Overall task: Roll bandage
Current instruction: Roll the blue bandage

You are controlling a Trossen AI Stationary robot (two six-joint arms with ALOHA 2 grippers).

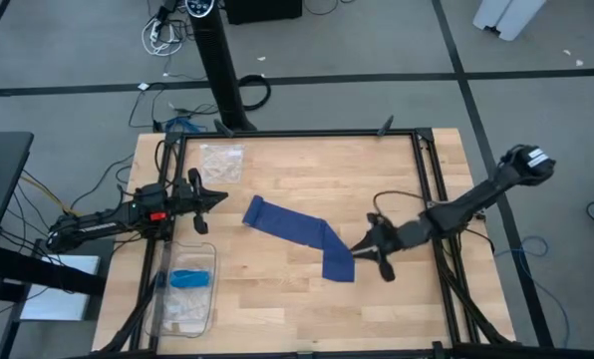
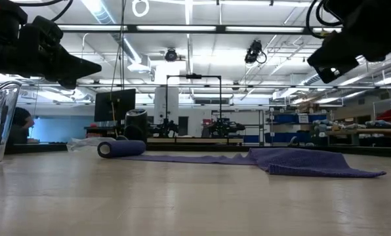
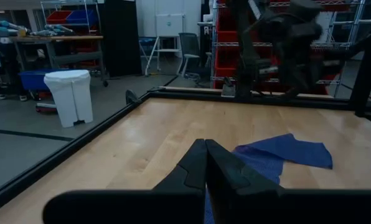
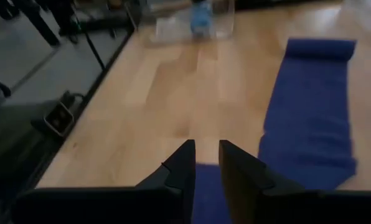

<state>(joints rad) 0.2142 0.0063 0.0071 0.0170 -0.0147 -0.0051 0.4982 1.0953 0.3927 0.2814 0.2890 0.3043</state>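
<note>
Bandage (image 1: 299, 235) lies flat mid-table, one end rolled; right gripper (image 1: 363, 246) hovers well above the table near its unrolled end, fingers slightly parted, gripping nothing.

**Colours on my table**

My bandage (image 1: 299, 231) is plain navy blue, no pattern. My table (image 1: 307, 299) is pale blond wood with a black frame. My 2 grippers (image 1: 209, 197) (image 1: 361, 248) are black. The tray (image 1: 210, 299) holds something light blue (image 1: 187, 277).

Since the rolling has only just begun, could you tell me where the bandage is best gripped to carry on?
Probably at the small rolled end of the bandage, coming from above: it is raised and rounded, while the rest lies flat on the table with a fold near the right gripper. The shut left gripper is nearest that roll.
</note>
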